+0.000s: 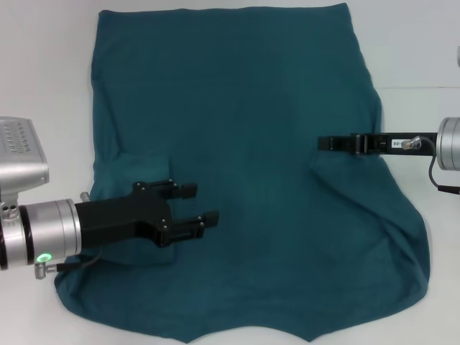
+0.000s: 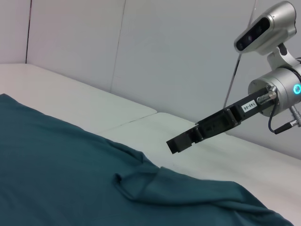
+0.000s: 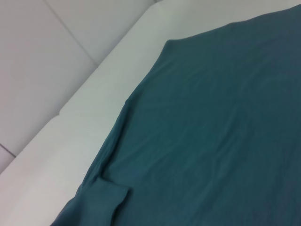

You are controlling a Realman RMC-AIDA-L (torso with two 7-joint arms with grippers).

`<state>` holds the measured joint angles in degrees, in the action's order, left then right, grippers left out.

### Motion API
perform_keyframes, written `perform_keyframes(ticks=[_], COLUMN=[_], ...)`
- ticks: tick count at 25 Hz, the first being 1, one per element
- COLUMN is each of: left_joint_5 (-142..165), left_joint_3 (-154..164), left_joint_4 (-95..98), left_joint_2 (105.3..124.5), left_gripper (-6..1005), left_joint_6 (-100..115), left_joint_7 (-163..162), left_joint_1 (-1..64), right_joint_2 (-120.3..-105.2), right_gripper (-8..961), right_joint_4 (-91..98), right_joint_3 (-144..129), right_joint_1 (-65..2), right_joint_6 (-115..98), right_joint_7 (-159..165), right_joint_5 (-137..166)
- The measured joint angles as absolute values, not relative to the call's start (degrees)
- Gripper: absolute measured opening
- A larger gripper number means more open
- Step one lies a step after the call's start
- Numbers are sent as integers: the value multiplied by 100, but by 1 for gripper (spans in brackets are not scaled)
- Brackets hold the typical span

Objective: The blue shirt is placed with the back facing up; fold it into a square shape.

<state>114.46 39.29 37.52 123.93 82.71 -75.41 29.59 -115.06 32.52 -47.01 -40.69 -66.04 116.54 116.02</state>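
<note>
Left gripper [image 1: 192, 208] fingers parted, soft blue shirt [image 1: 259, 129]

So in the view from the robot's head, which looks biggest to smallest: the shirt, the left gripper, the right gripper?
1. The blue shirt, by far, covering most of the table.
2. The left gripper, jaws open over the shirt's left side.
3. The right gripper, seen as a thin bar.

The left gripper's nearness to the camera may exaggerate its size.

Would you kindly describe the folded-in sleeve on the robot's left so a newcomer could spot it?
On the white table lies a large dark teal soft-fabric shirt, plain side up. At its left edge, under the open black left gripper, a squarish flap, the sleeve, lies folded onto the body; the right side also has a sleeve folded in.
</note>
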Motion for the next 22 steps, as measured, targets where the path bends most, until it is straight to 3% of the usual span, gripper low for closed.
perform_keyframes(ticks=[2, 7, 10, 22], left_joint_5=[11458, 11482, 11486, 11485], left_joint_3=[3927, 3936, 3949, 3968], left_joint_4=[3742, 3684, 3683, 3673], left_joint_2=[12392, 12393, 12392, 12392], left_gripper=[706, 706, 707, 708], left_joint_6=[8265, 8201, 8187, 8182], left_joint_7=[-7541, -7540, -7540, -7540], left_joint_1=[2956, 2977, 2979, 3015], right_joint_2=[-11478, -11313, -11235, -11165], right_gripper=[126, 373, 626, 850], right_joint_4=[3262, 3282, 3335, 3366], right_joint_3=[-4725, -4718, -4672, -4315], right_joint_1=[-4046, -3920, -3758, -3107], right_joint_6=[-6607, -6601, -6600, -6683], right_joint_7=[11742, 12253, 12601, 12746], right_joint_5=[11602, 11923, 12214, 12228])
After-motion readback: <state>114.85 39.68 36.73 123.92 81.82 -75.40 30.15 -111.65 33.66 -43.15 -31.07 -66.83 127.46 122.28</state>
